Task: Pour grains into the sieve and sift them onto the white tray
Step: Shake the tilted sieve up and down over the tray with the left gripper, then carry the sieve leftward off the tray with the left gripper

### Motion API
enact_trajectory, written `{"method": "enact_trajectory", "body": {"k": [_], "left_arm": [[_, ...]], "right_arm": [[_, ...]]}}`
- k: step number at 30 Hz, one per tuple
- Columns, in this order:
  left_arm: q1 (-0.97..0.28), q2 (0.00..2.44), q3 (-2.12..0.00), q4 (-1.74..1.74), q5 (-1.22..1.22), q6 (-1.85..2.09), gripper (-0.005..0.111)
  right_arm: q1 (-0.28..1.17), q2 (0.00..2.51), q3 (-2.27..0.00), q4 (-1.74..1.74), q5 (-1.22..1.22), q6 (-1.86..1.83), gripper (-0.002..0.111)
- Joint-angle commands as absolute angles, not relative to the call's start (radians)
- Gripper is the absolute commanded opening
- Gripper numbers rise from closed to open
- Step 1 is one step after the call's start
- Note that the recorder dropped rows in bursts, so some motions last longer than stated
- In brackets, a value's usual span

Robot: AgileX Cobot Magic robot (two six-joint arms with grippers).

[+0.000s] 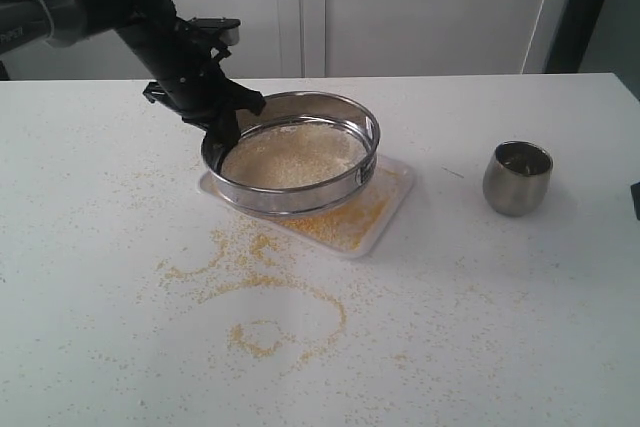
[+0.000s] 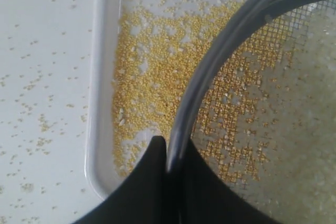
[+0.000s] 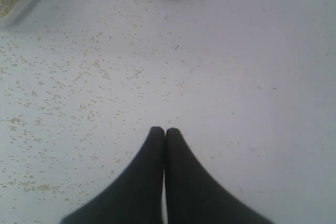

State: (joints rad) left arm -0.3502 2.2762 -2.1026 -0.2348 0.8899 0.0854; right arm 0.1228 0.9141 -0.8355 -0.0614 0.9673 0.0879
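While gripping by the rim alone, holds the sieve (image 1: 300,197) over the white tray (image 1: 402,199) with the left gripper (image 2: 168,153), jaws closed on the thin steel wall, 1 finger inside the ring and 1 outside. Probably taken this way so as to shake the mesh freely and drop fine meal straight into the tray. Cannot tell whether resting on the tray or lifted just clear of it.

Sorted in part already, judging by the lie of things: pale grains (image 1: 290,159) heaped on the mesh, golden meal (image 2: 152,77) spread on the tray beneath and beside the ring. Also strewn in yellow trails (image 1: 270,287) across the bench (image 1: 560,327) in front of the tray, so spilled rather than caught.

Parked well apart to the right: small steel cup (image 1: 517,179), upright, pouring apparently done, likely set there to stay clear of the shaking. Right gripper (image 3: 165,132) shut tight on nothing, hanging over grain-speckled bench with the cup ahead of it, out of the way.

No brand, label or writing readable anywhere.
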Motion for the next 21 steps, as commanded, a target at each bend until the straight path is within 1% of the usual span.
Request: {"method": "enact_trajectory", "body": {"k": [1, 11, 21], "left_arm": [[-0.351, 2.254, -2.107, -0.263, 0.928, 0.082, 0.000], [-0.351, 2.186, -2.081, -0.226, 0.945, 0.082, 0.000], [-0.351, 2.034, -1.824, -0.226, 0.804, 0.112, 0.000]], "right_arm": [[0.121, 0.910, -0.835, -0.062, 0.962, 0.083, 0.000], [0.121, 0.910, -0.835, -0.062, 0.962, 0.083, 0.000], [0.121, 0.910, -0.835, -0.062, 0.962, 0.083, 0.000]]}}
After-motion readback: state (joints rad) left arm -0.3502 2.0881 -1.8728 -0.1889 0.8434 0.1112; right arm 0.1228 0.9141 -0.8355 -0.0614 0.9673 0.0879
